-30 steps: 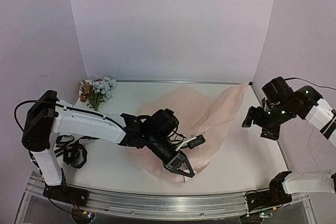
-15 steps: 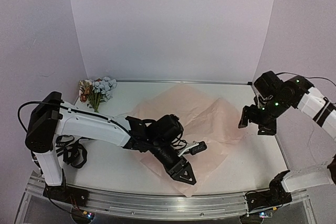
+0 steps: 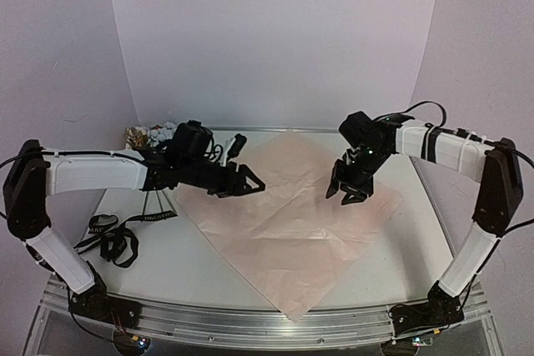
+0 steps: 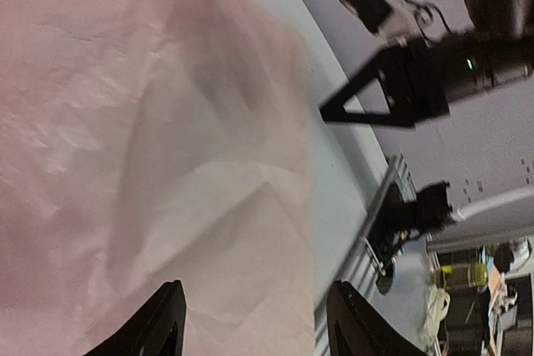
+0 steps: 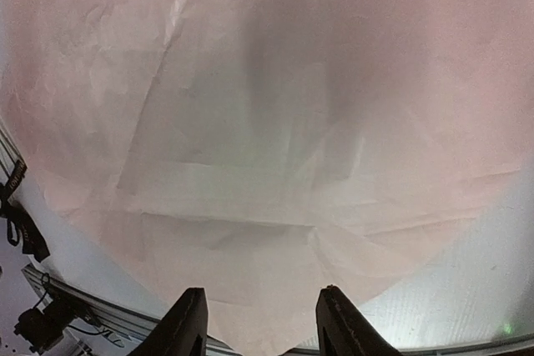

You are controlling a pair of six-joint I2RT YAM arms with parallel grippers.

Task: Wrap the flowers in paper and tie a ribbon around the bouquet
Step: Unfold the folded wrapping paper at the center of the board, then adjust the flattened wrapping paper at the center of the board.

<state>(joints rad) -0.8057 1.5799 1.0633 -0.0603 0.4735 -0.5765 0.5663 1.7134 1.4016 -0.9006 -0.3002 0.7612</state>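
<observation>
The worktop [image 3: 421, 248] is now covered across its middle by the paper [image 3: 284, 231], which is spread out flat in a diamond, with one corner toward the near edge. A second ago the sheet was humped and folded over itself. Its right corner was raised, and its near part was pinched low down by the left tool [image 3: 254, 183]. That pinch has since been let go, and both arms have been lifted and brought in toward the far middle.

In its wrist view the left tool is seen with its fingers apart and nothing between them. The right tool [image 3: 344, 193] is likewise seen parted and empty, though it has been narrowed from its wider spread of a moment ago.

From this the laying-out of the sheet is judged finished. The wrapping itself has not been begun, since nothing lies on the paper.

The left tool is held above the far left edge of the sheet, and the right tool above its far right part. Neither is seen to touch it.

The flowers [image 3: 148, 133] lie at the far left corner, off the paper and partly hidden behind the left arm, near the left tool but behind it. The ribbon [image 3: 154, 218] is left at the left side, just beside the sheet's left corner and well apart from the right tool.
</observation>
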